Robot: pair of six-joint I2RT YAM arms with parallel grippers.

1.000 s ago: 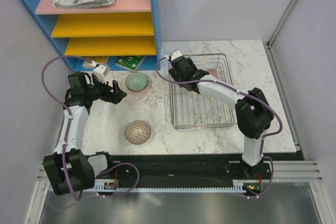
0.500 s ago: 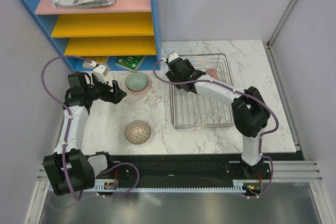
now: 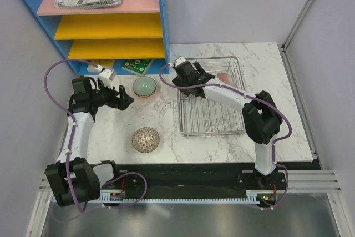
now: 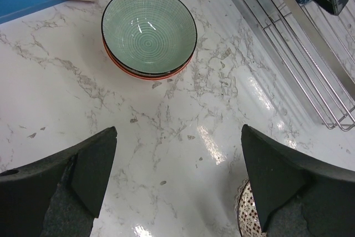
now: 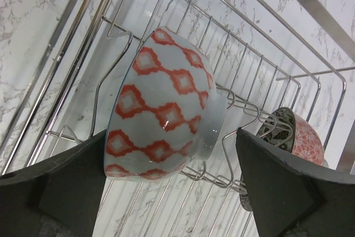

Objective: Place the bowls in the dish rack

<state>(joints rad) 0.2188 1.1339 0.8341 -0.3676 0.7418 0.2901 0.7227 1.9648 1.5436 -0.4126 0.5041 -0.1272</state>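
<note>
Red-and-white bowl (image 5: 166, 109) stands on edge among the tines of the dish rack (image 4: 310, 31), between your right jaws, which gape wide and don't clamp it. Your left jaws hang wide open over the counter (image 4: 183, 98) — green bowl (image 4: 148, 30) stacked ahead of them, mesh bowl (image 3: 146, 139) beside the right finger.

The left gripper (image 4: 177, 156) and the right gripper (image 5: 172, 162) both gape wide.
</note>
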